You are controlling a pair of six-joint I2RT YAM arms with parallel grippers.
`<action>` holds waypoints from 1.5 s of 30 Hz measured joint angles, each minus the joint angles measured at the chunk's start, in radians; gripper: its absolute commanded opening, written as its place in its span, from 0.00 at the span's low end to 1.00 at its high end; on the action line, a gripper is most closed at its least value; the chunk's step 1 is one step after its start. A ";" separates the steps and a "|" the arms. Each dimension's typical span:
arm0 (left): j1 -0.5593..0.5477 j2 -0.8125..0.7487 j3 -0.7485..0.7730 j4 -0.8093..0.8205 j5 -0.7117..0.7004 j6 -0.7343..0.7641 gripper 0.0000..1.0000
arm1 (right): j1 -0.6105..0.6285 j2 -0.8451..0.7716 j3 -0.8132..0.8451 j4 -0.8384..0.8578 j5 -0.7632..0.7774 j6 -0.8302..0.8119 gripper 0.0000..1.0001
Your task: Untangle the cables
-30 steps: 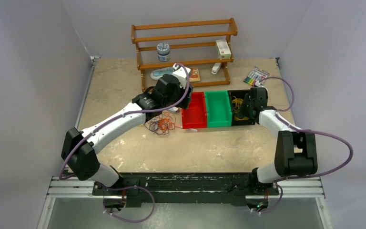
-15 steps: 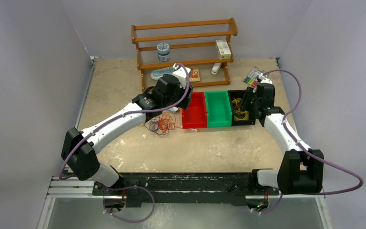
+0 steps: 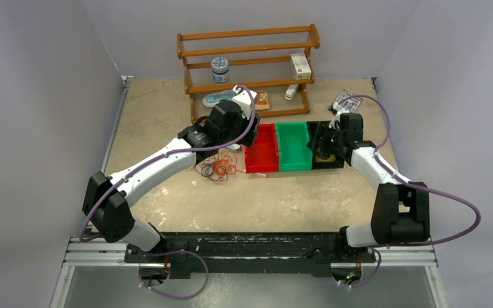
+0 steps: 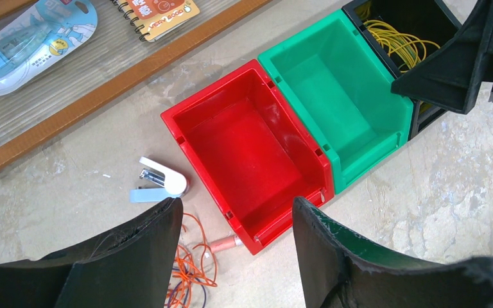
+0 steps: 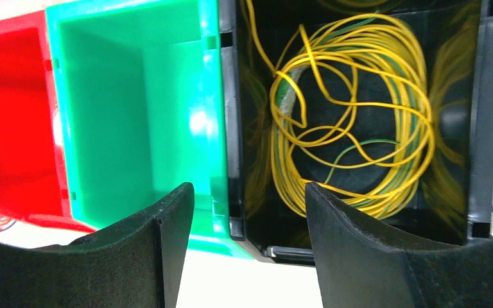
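Right gripper [image 5: 247,189] has spread wide, empty, over the yellow cable coil [image 5: 423,128] in the black bin [image 5: 478,96] right of the green bin [image 5: 135,96]; I see left gripper [image 4: 236,205] open, empty, cable tangle [image 3: 217,168] on the table farther left.

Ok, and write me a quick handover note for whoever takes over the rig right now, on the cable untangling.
Claws: the left claw is open and empty, above the near end of the red bin. The right claw is open and empty, over the black bin.
Cables: the yellow cable lies coiled in the black bin. The orange-red and dark tangle lies on the table, left of the red bin.
Done: yellow separated and binned.
Left: pull the tangle apart. The red bin and green bin are empty.
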 measured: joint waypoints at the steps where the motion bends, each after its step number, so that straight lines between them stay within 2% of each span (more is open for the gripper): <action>1: 0.000 0.000 0.000 0.000 0.000 0.000 0.62 | 0.000 0.006 0.000 0.000 -0.011 -0.002 0.66; 12: 0.000 0.000 0.000 0.000 0.000 0.000 0.62 | 0.030 0.009 -0.002 0.002 -0.066 0.001 0.64; 21: 0.000 0.000 0.000 0.001 -0.027 -0.008 0.62 | 0.106 0.008 -0.008 0.000 -0.074 0.025 0.63; 30: 0.014 -0.044 -0.047 0.001 -0.193 -0.082 0.64 | 0.165 -0.005 -0.008 -0.006 -0.047 0.061 0.65; 38: 0.082 -0.134 -0.169 -0.046 -0.365 -0.198 0.68 | 0.166 -0.196 -0.008 -0.018 0.118 0.072 0.65; 45: 0.116 -0.161 -0.262 -0.070 -0.388 -0.261 0.66 | 0.166 -0.229 -0.008 0.046 0.119 0.051 0.63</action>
